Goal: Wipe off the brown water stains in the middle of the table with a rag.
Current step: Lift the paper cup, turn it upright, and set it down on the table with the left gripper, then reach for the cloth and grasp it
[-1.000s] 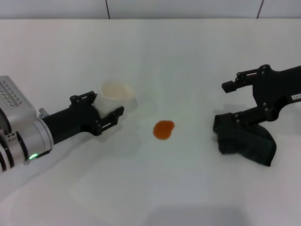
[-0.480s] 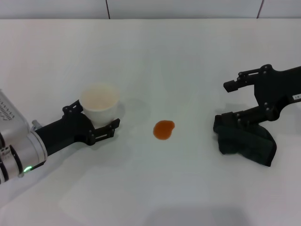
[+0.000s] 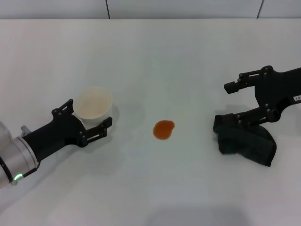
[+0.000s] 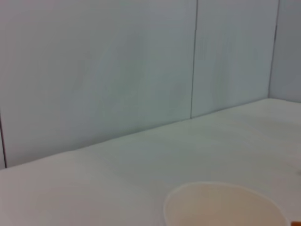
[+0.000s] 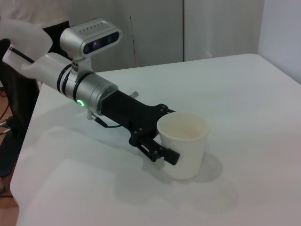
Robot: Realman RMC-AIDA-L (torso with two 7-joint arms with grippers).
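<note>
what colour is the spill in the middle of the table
Orange-brown; the stain shows best in the head view, on the white table.

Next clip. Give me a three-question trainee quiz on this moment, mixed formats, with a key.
1. True or false: the rag already covers the brown water stain.
2. Which gripper holds the white paper cup? A) left gripper B) right gripper C) neither
3. Fill in: on the table, the stain lies between the cup and the ____.

Key:
1. False; the rag sits apart from the stain, on the robot's right.
2. A; its fingers close around the upright cup.
3. Rag; the open right gripper hovers above it.
</note>
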